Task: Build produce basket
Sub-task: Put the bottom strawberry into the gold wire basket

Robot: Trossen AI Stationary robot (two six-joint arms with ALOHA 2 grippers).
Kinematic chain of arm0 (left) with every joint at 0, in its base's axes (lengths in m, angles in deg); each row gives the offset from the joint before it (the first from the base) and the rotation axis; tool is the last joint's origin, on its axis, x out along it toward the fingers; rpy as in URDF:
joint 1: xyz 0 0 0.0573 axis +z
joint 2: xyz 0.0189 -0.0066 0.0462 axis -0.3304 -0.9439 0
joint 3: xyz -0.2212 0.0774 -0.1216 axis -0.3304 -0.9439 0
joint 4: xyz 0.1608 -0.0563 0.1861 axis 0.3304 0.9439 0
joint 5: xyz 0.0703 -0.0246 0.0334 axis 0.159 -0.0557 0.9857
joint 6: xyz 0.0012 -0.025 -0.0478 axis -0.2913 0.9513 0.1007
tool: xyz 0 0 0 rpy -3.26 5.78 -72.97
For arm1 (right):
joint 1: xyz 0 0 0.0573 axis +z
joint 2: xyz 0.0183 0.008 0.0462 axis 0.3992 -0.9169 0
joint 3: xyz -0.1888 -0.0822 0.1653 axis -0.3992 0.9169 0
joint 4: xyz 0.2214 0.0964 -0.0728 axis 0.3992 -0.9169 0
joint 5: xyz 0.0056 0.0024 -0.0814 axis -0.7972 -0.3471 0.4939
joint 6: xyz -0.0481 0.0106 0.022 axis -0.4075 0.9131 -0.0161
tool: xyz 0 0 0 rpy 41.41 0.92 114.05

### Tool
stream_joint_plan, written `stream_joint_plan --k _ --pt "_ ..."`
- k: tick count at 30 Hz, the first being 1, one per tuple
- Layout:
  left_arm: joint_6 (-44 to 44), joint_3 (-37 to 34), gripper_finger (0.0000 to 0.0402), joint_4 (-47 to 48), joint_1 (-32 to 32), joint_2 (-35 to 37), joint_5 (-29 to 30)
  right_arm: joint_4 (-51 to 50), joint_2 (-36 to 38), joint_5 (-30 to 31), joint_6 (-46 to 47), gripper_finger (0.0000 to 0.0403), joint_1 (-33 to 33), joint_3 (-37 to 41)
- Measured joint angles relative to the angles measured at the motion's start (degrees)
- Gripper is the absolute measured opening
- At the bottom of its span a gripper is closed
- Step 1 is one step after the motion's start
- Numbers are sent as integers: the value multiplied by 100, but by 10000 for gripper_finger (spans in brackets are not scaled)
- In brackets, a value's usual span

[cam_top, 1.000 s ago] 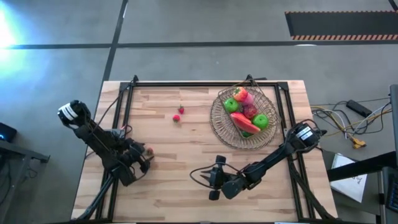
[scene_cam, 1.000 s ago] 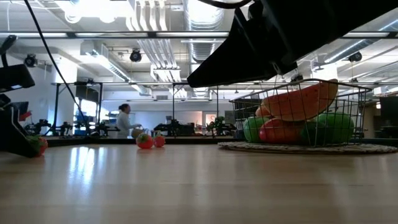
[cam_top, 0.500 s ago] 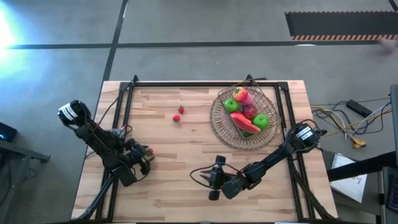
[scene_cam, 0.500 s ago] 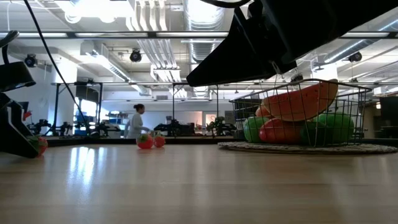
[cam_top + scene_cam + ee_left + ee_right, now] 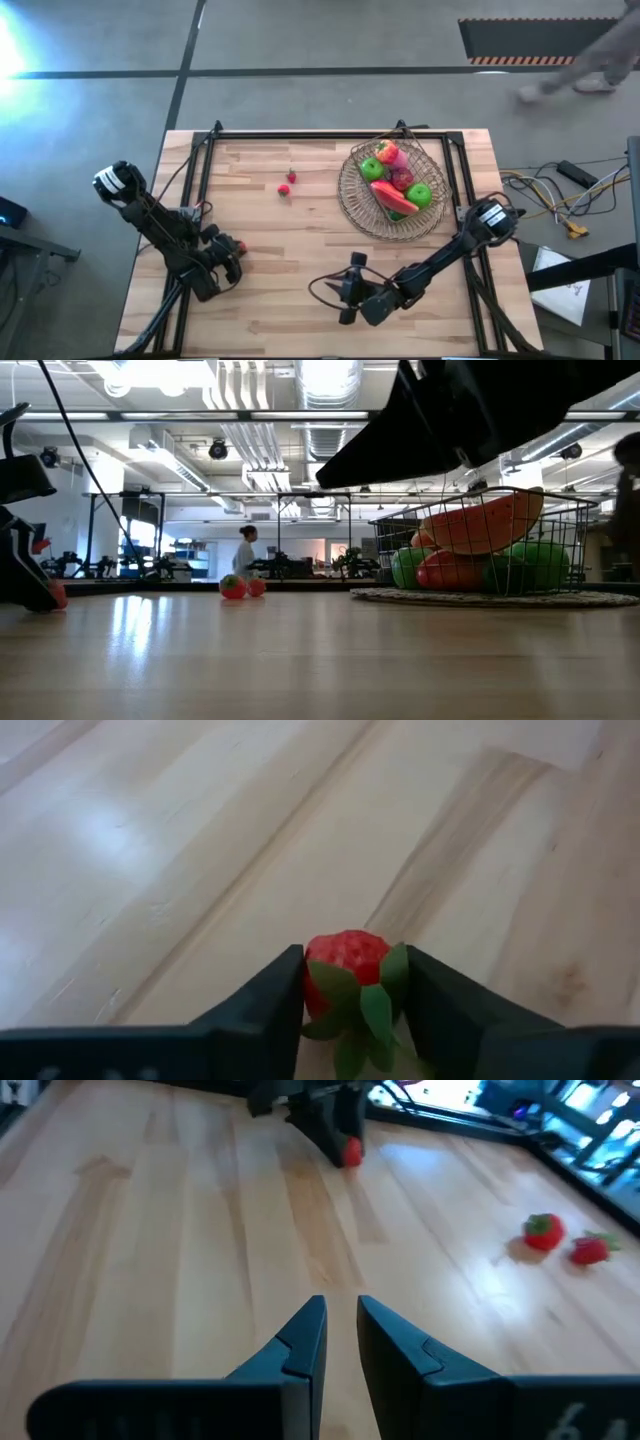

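Observation:
A small red strawberry (image 5: pixel 345 958) with green leaves sits between the fingers of my left gripper (image 5: pixel 237 250), which is shut on it near the table's left edge; the same strawberry (image 5: pixel 351 1151) shows far off in the right wrist view. The wire basket (image 5: pixel 352 200) stands at the far right and holds green apples (image 5: pixel 421 194), a red watermelon slice and other produce. Two more strawberries (image 5: pixel 287 183) lie on the wood left of the basket. My right gripper (image 5: pixel 318 290) hovers shut over the near middle, with nothing between its fingers. My left gripper pinches the strawberry between its two fingers, one on each side of the red body (image 5: pixel 330 952). The fingers slant down toward the table's right. The leafy end (image 5: pixel 372 1010) points back between the fingers. Whether the berry still rests on the wood, I cannot tell.
The basket's wire wall (image 5: pixel 560 520) rises high at the right in the low view. Black frame rails (image 5: pixel 300 134) run along the table's far and side edges. Bare wood (image 5: pixel 290 240) lies between the two grippers. A person walks in the room behind the table.
My left gripper has stayed in place and its fingers have closed in on the strawberry, taking hold of it. The berry has kept its place near the left edge.

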Motion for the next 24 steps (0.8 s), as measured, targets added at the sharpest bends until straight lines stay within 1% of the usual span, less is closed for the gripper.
stream_joint_plan --k 2,5,7,9,12,16,20,21,24 --pt "-163 69 116 -9 13 0 -6 -219 42 203 94 52 72 0" --pt "-547 245 116 -46 138 0 -11 -418 90 422 202 52 182 0" --pt "-1013 372 116 -252 287 1 3 -421 106 437 198 52 232 -2" --pt "-1684 446 119 -721 514 2 9 -425 109 435 193 52 260 -2" --pt "-2979 460 129 -1914 982 2 -154 -570 109 428 314 52 284 -4" --pt "-4854 458 131 -3674 1735 2 -809 -1124 132 430 853 52 370 -4" --pt "-6402 484 133 -5186 2517 2 -1573 -1816 219 411 1766 52 610 -4" --pt "-6673 562 134 -5373 2734 2 -1828 -1954 231 394 2032 52 698 -4" --pt "-7371 1066 134 -5390 3347 -110 -2516 -2255 262 368 2730 52 1073 -4"
